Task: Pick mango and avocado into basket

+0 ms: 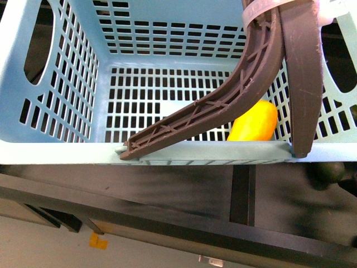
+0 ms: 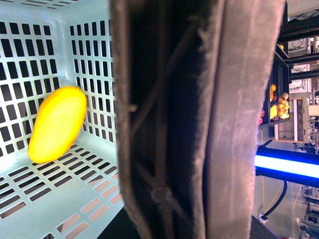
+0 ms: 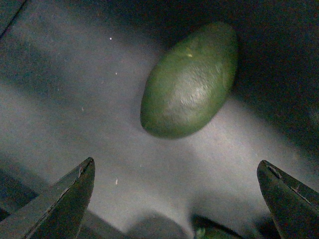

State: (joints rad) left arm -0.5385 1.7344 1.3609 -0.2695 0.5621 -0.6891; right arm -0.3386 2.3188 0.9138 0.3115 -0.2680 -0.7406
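mango (image 1: 254,121) in basket (image 1: 56,152), right claw (image 3: 175,161) wide open near avocado (image 3: 189,79), left claw out of view

In the front view the mango (image 1: 254,124) is partly hidden by the brown handle (image 1: 223,106) and the near rim of the basket (image 1: 72,72), whose walls are cut off at the picture's top and sides. In the left wrist view that handle is a close, blurred band covering the picture's middle, and the shelved fruit (image 2: 277,102) far beyond is too small to name. The right fingers (image 3: 65,199) show only their tips, cut off at the edge. Between them lies a green scrap (image 3: 209,233), also cut off, that cannot be identified.
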